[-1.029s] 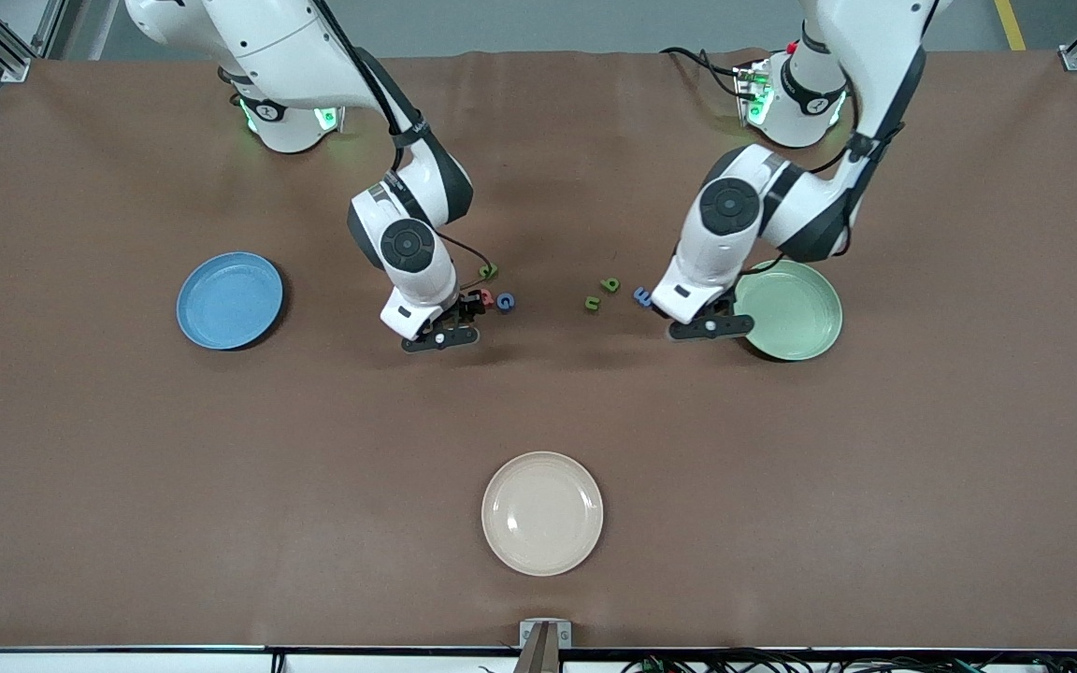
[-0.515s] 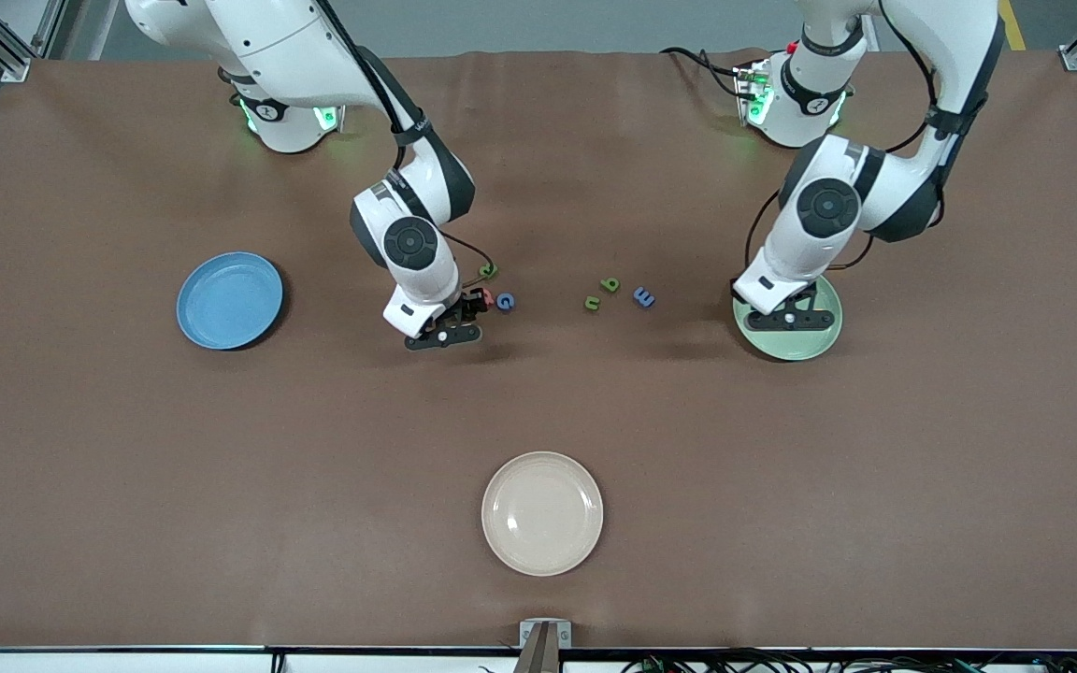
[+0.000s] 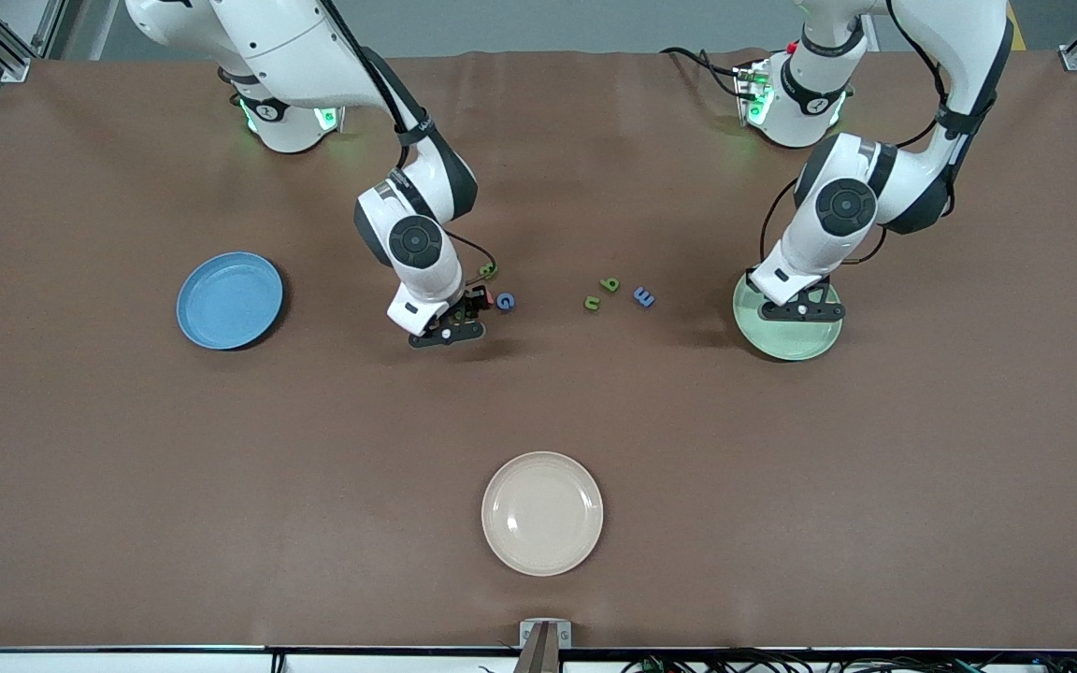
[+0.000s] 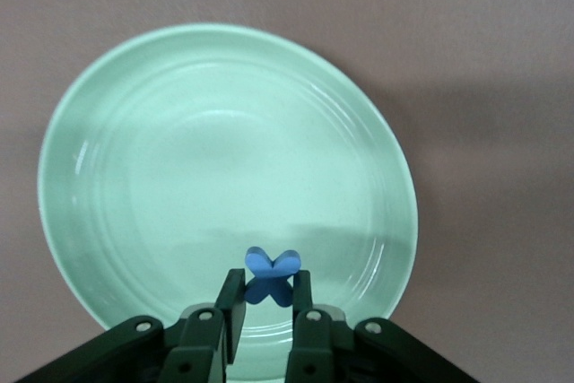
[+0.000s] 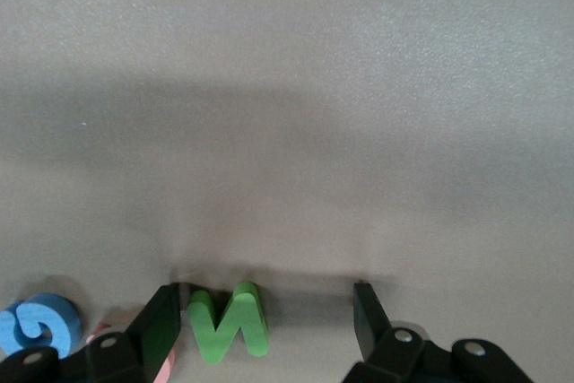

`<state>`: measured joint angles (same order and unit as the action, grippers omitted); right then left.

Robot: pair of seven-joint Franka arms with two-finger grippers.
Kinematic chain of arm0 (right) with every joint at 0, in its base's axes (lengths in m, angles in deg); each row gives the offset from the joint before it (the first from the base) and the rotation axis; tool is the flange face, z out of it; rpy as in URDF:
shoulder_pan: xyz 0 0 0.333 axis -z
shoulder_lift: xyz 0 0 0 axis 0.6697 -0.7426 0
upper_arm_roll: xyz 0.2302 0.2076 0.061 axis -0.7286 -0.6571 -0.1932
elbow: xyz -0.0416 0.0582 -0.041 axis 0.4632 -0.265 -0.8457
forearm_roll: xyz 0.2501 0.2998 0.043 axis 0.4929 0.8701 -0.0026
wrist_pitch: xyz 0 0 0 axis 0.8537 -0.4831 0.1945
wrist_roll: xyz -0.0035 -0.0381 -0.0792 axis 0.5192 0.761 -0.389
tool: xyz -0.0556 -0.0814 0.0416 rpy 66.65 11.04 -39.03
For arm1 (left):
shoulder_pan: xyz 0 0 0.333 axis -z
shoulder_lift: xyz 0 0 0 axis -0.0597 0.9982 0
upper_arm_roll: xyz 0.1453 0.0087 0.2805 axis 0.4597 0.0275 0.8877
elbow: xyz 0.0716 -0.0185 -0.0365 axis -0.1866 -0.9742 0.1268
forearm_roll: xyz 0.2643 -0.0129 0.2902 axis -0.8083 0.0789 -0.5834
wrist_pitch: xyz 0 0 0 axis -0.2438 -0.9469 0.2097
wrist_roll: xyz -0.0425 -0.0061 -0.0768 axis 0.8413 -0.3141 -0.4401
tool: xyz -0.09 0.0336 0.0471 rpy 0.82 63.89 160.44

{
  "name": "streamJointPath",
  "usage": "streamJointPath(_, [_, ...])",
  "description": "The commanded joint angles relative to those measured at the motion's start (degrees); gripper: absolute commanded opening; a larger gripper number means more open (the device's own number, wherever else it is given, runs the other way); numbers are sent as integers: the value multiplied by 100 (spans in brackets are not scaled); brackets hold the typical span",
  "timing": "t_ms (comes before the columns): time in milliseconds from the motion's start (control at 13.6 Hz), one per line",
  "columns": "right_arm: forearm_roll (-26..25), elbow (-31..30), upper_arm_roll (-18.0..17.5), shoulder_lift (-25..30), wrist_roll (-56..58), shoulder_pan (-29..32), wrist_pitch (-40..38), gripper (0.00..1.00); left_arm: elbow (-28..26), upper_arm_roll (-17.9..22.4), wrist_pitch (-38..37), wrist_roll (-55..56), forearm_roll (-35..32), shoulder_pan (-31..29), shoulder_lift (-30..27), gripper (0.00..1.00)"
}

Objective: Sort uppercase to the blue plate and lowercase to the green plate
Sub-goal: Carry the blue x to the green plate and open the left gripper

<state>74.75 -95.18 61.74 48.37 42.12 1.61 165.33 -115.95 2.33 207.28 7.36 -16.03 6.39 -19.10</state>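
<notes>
Front view, left gripper: over the green plate, which sits toward the left arm's end of the table.
Front view, right gripper: low at the table by the capital letters, its fingers partly hiding them.
Front view, capitals: blue G lies on the cloth just beside the right gripper; a red letter shows between the G and the gripper; another green letter, not the N between the fingers, lies a little farther from the front camera.
Front view, lowercase: green u, green q and blue m lie on the cloth between the two arms.
Front view, blue plate: toward the right arm's end of the table, nothing in it.
Front view, cream plate: nearest the front camera, apart from everything else.

Left wrist view, left gripper: fingers drawn narrow, pinching the blue x.
Left wrist view, blue x: held above the green plate, inside its rim.

Right wrist view, right gripper: fingers spread wide, down at the cloth.
Right wrist view, green N: lies between the fingers, just beside one of them, not gripped.
Right wrist view, blue G: outside the fingers, next to a pink-red piece whose shape I cannot tell.
</notes>
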Motion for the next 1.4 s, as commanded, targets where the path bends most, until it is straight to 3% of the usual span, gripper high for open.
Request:
streamJointPath(0, [36, -47, 44, 0, -47, -79, 79, 86, -240, -23, 147, -8, -103, -41, -146, 14])
streamJointPath(294, [36, -223, 44, 17, -47, -79, 52, 86, -301, -23, 279, -8, -103, -85, -85, 18])
streamJointPath(515, [36, -241, 44, 26, -47, -79, 70, 79, -302, -23, 279, -16, -103, -85, -76, 34])
streamJointPath(662, [36, -232, 44, 17, -29, -105, 79, 68, -302, -23, 279, -16, -103, -85, -85, 74])
streamJointPath(735, [36, -232, 44, 17, -3, -114, 79, 62, -302, -32, 270, -43, -103, -85, -102, 88])
streamJointPath(882, [36, -232, 44, 17, 15, -114, 79, 48, -284, -49, 226, -60, -103, -77, -172, 99])
streamJointPath(1250, [36, -232, 52, 26, -3, -105, 61, 4, -47, -575, 200, 386, -85, -33, -296, 100])
streamJointPath(1323, [36, -232, 52, 35, 6, -88, 18, 1, 40, -742, 191, 666, -76, -24, -261, 100])
